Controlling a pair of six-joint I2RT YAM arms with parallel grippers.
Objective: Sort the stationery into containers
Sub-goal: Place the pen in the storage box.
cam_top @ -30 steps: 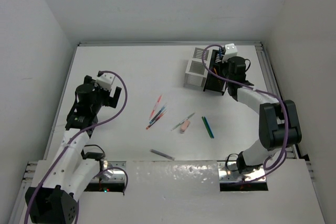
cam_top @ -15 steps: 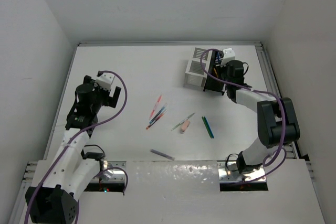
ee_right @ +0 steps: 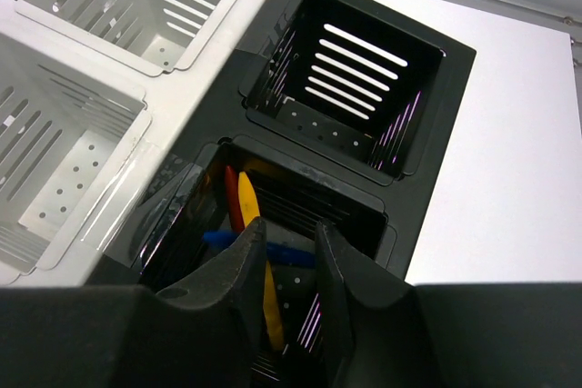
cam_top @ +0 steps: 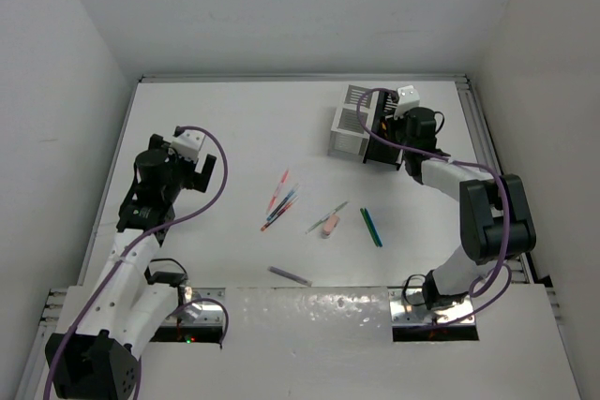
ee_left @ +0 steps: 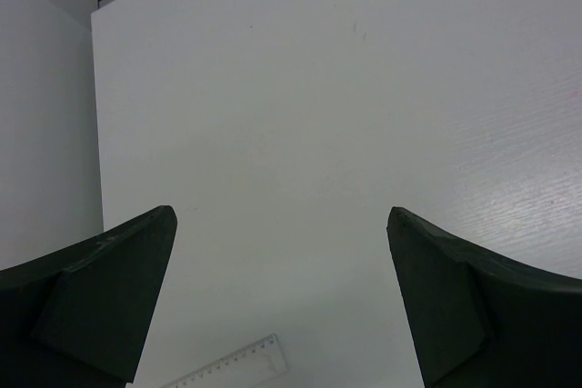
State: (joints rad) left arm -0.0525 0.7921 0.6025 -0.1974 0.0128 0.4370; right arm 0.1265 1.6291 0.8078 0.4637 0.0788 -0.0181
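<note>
a white table point(cam_top: 234, 128), boxed in by pale walls point(cam_top: 75, 44) on three sides, held the scene. since a second before, the left arm and the loose stationery had not moved, while the right wrist had sunk a little lower over the boxes and its jaws had come slightly apart.

at left the left gripper point(ee_left: 282, 215) hung with its jaws spread wide and nothing between them, above bare tabletop. a clear ruler point(ee_left: 227, 365) just showed at the bottom of its wrist view.

mid-table, well apart from both claws, lay a bunch of red and blue pens point(cam_top: 279, 200). to their right came a green-grey pencil point(cam_top: 326, 217) just beside a pink eraser point(cam_top: 329, 226), then green pens point(cam_top: 371, 228). a grey pen point(cam_top: 290, 275) lay nearer the arm bases.

at far right the white container point(cam_top: 349, 126) stood against the black container point(ee_right: 450, 88). the right gripper point(ee_right: 289, 235) hovered over the black one, jaws parted narrowly and clamped on nothing visible. directly beneath them a yellow pen point(ee_right: 247, 202) rested inside the compartment, beside a red pen point(ee_right: 231, 197) and a blue pen point(ee_right: 218, 238).
</note>
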